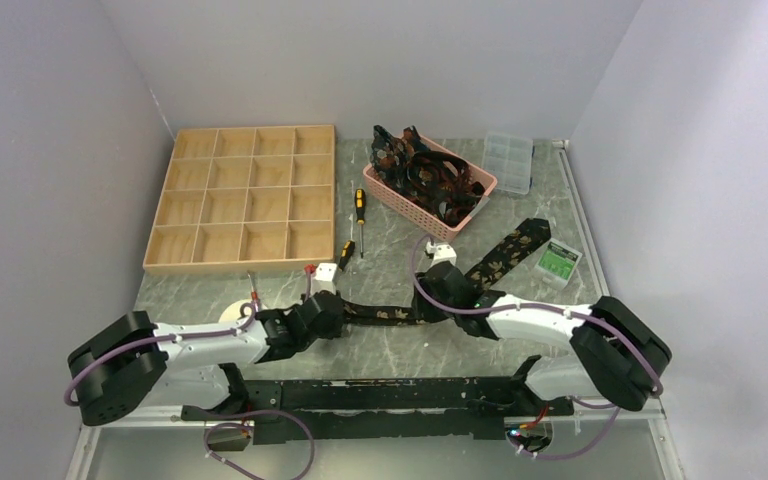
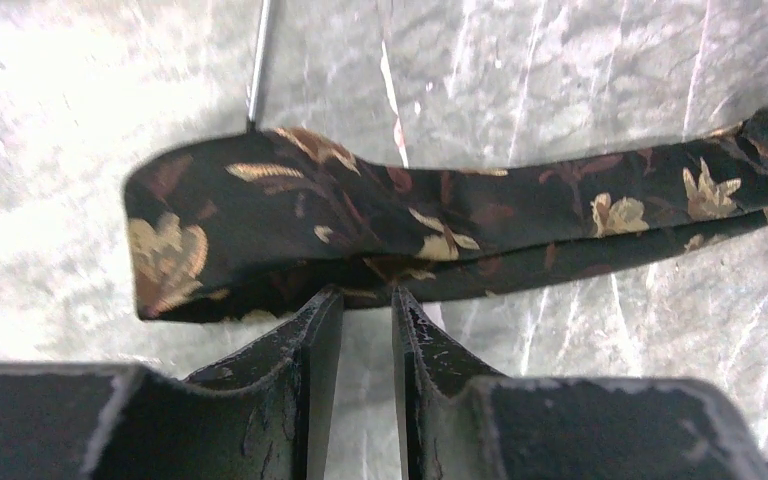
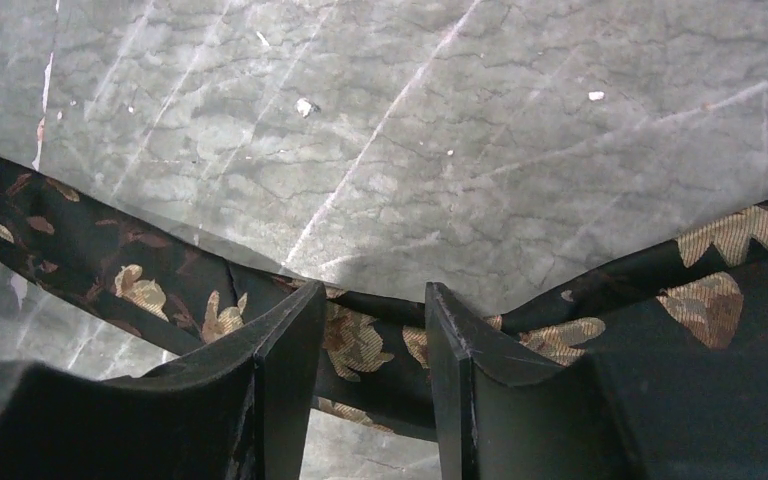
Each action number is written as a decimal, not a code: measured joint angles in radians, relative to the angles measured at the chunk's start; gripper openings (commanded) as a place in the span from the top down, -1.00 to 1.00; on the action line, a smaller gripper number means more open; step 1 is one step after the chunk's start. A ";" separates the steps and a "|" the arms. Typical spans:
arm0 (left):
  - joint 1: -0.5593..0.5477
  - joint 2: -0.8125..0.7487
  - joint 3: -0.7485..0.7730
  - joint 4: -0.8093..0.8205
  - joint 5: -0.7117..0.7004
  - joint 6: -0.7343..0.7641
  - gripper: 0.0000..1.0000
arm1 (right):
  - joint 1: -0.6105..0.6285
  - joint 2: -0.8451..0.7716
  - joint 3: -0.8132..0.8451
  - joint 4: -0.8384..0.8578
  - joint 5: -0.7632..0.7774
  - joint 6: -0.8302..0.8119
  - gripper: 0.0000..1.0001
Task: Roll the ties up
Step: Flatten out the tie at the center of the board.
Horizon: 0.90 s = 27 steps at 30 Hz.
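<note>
One black tie (image 1: pixel 385 315) with tan-gold flowers lies flat across the table. It runs from my left gripper (image 1: pixel 335 312) to my right gripper (image 1: pixel 435 300), then bends up to its pointed wide end (image 1: pixel 515 245). In the left wrist view the tie's (image 2: pixel 440 220) narrow end is folded over. My left gripper (image 2: pixel 368 293) has its tips at the tie's near edge, jaws a narrow gap apart with table showing between. In the right wrist view my right gripper (image 3: pixel 372 290) stands open, fingers down on the tie (image 3: pixel 110 270), which crosses under the gap. More ties (image 1: pixel 435 175) are heaped in a basket.
The pink basket (image 1: pixel 400 195) stands at the back centre. A wooden compartment tray (image 1: pixel 242 265) sits at the back left. Two screwdrivers (image 1: pixel 360 215) lie between them, and one's shaft (image 2: pixel 258 65) points at the tie. A clear box (image 1: pixel 508 160) and a small green-white box (image 1: pixel 560 262) are at the right.
</note>
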 measured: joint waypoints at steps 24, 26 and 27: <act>0.082 -0.185 0.259 -0.288 0.067 0.120 -0.10 | 0.209 -0.059 -0.033 0.050 -0.030 0.047 0.18; 0.096 -0.130 0.262 -0.286 0.090 0.127 -0.15 | 0.240 -0.055 -0.069 0.064 -0.016 0.074 0.11; 0.101 -0.114 0.262 -0.287 0.104 0.137 -0.16 | 0.248 -0.066 -0.075 0.070 0.003 0.089 0.06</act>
